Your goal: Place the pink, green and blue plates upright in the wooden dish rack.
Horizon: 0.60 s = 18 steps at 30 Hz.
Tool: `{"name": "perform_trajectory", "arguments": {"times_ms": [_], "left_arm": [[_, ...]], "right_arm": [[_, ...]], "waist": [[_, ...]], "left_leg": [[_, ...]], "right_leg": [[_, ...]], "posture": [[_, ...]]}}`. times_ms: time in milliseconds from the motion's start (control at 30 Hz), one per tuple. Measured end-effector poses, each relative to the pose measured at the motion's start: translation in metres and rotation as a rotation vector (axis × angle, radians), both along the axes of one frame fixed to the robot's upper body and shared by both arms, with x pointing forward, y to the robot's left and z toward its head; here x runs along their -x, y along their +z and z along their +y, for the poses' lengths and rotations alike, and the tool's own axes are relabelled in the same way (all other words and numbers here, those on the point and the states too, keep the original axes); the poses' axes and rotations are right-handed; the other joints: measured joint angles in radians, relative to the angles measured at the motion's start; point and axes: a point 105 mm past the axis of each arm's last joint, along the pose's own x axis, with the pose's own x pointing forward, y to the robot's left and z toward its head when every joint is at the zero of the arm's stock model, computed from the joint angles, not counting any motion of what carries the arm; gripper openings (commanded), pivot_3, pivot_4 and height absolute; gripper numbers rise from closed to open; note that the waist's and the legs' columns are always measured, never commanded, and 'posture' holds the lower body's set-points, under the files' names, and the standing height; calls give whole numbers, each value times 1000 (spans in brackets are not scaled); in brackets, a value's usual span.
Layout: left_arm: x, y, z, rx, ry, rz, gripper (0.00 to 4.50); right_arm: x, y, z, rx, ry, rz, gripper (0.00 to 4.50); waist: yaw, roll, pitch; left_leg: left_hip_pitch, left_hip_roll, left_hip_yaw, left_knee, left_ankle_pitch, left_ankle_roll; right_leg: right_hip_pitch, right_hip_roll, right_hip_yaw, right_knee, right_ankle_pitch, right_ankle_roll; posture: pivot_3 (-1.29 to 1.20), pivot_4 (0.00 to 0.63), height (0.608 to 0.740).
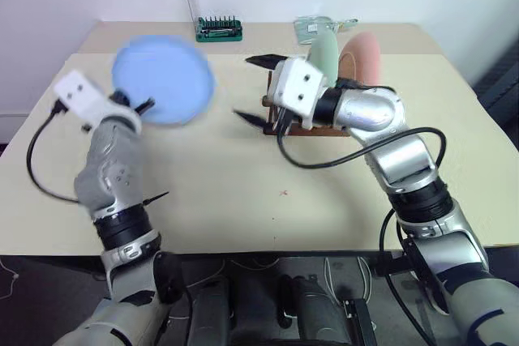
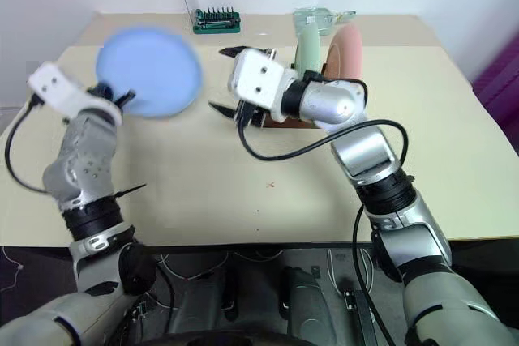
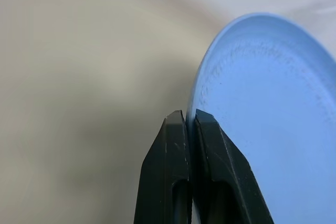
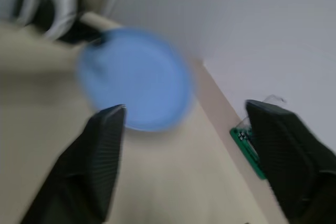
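Blue plate [image 1: 163, 80] up off the bench [image 1: 243, 192], pinched at its rim!
The left gripper [image 3: 190, 124] has its jaws clamped tight on the plate's edge, holding it over the bench's left side. The right gripper [image 4: 184, 145] faces it, jaws spread wide and empty. Green plate [image 1: 323, 53] and pink plate [image 1: 362, 57] stand upright in the wooden dish rack [image 1: 312, 128].
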Motion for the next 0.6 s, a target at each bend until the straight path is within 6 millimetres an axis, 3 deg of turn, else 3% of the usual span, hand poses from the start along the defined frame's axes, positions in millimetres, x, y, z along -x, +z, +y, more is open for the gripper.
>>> {"name": "perform_trajectory", "arguments": {"times_ms": [100, 200, 467, 600], "left_arm": [[2, 30, -30, -68, -68, -92, 0], [2, 36, -44, -76, -100, -101, 0], [9, 47, -87, -93, -236, -106, 0], [13, 47, -98, -92, -269, -105, 0]], "right_arm": [[-4, -20, 9, 123, 6, -110, 4471], [-15, -27, 11, 176, -23, -198, 4471], [-53, -14, 14, 232, -155, -447, 4471], [-61, -18, 14, 239, -194, -483, 3193]], "waist": [[-6, 0, 0], [-15, 0, 0], [-23, 0, 0], [-22, 0, 0]], "left_leg": [[2, -1, 2, -3, 0, 0], [2, -1, 2, -4, 1, 0], [3, -1, 2, -6, 3, -3], [2, -1, 2, -6, 3, -4]], "right_leg": [[0, 0, 2, -1, 1, 3], [0, 2, 2, -1, 1, 4], [-1, 3, 2, -1, 1, 4], [-1, 3, 2, -1, 1, 4]], "posture": [[0, 150, 730], [0, 150, 730], [0, 150, 730], [0, 150, 730]]}}
